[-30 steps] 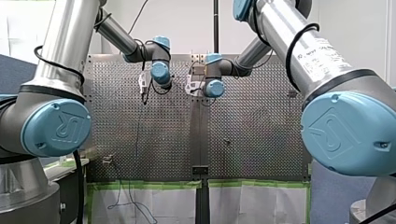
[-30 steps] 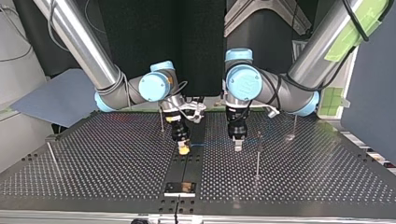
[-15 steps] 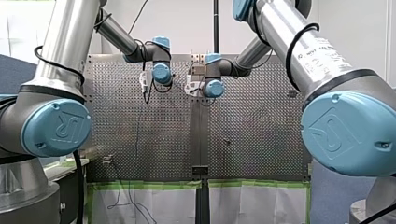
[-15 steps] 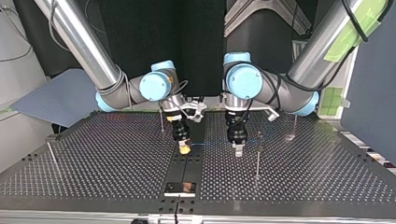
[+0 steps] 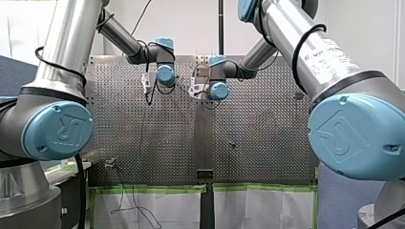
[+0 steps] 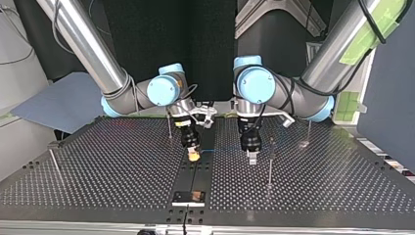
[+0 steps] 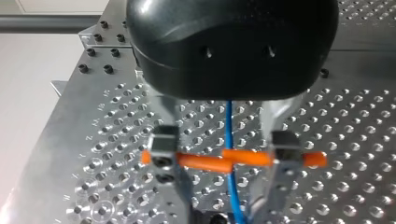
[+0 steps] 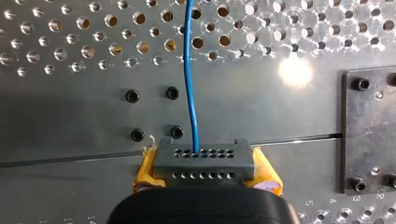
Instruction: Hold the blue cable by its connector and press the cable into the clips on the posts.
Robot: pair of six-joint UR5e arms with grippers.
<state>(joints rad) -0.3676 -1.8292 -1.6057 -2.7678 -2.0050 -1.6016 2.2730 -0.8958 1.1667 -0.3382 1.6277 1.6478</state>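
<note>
Half the job at best, I'd say: the right gripper [image 8: 205, 173] is clamped on the connector [image 8: 203, 158], the blue cable [image 8: 189, 70] runs ahead over the table [image 6: 98, 166], the left gripper [image 7: 226, 196] straddles it with fingers spread, and the nearest post [image 6: 270, 164] seems to carry no cable yet.

Shiny metal table [image 8: 280, 116], smooth blue cable [image 8: 187, 70]

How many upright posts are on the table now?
4 in the top view: a post near the left edge, one at back left of centre, one right of centre, one at back right. Others may be hidden.
</note>
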